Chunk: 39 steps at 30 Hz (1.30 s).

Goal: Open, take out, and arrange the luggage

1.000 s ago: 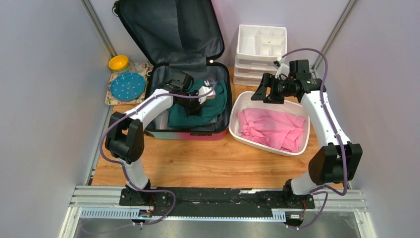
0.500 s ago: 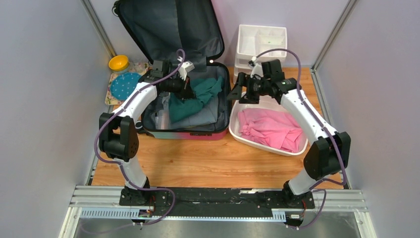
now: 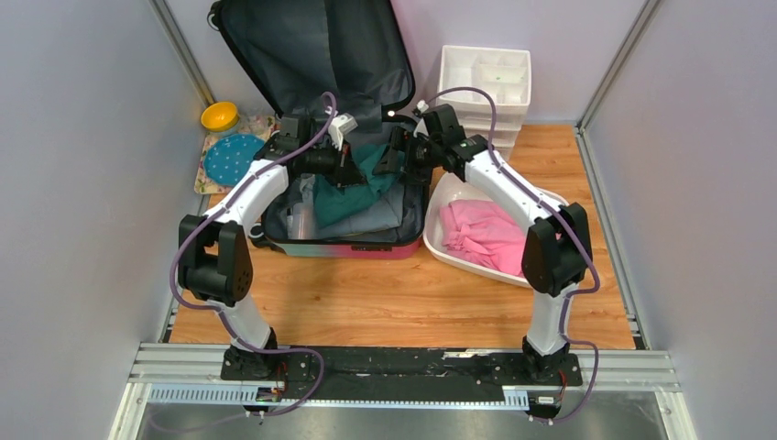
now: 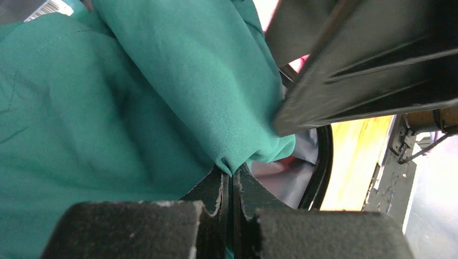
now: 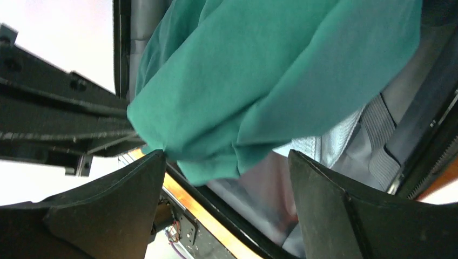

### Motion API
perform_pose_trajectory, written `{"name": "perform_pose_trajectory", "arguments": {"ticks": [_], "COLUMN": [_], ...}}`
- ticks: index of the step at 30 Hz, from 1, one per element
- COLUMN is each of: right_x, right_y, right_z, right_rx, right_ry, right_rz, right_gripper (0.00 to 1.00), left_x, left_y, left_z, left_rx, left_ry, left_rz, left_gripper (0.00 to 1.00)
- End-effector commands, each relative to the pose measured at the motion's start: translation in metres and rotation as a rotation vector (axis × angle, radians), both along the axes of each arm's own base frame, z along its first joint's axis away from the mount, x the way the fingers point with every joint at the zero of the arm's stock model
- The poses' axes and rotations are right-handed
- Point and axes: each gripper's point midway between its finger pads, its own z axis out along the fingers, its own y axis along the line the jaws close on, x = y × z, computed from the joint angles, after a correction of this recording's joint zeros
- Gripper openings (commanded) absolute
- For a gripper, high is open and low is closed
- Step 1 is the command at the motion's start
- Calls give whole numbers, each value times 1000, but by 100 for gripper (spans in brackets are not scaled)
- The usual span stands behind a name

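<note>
The luggage (image 3: 348, 246) lies open at the back of the table, its lid (image 3: 311, 55) leaning on the wall. My left gripper (image 3: 353, 167) is shut on a pinch of a teal garment (image 3: 353, 194) and holds that fold up over the case. In the left wrist view its fingertips (image 4: 232, 172) meet on the teal garment (image 4: 135, 97). My right gripper (image 3: 389, 156) hangs open just right of that fold. In the right wrist view the teal garment (image 5: 259, 81) droops above the right gripper (image 5: 226, 159), brushing one finger. A grey striped shirt (image 5: 345, 140) lies beneath it.
A white oval basin (image 3: 440, 247) holding pink cloth (image 3: 490, 236) sits right of the case. A white drawer organiser (image 3: 486, 78) stands behind the basin. At the back left are a yellow bowl (image 3: 220, 115) and a blue dotted plate (image 3: 235, 158) on a mat.
My right arm swung left from above the basin to the case and its jaws widened. My left gripper closed on the teal garment and lifted it toward the lid.
</note>
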Motion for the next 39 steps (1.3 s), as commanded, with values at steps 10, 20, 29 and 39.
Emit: {"name": "perform_pose_trajectory", "arguments": {"ticks": [10, 20, 29, 39], "right_x": [37, -21, -53, -69], "right_y": [32, -56, -152, -237], "right_z": [-5, 45, 17, 9], "right_rx": [49, -3, -154, -320], "right_ry": [-17, -69, 39, 76], "right_rz": [-19, 98, 54, 66], "right_gripper": [29, 0, 0, 0], "left_x": [-27, -16, -20, -16], "left_y": [-19, 19, 31, 33], "left_z": [41, 73, 56, 35], "left_rx": [-127, -133, -103, -67], "left_ry": [-100, -117, -89, -40], "left_rz": [-112, 38, 85, 102], "left_gripper": [0, 67, 68, 68]}}
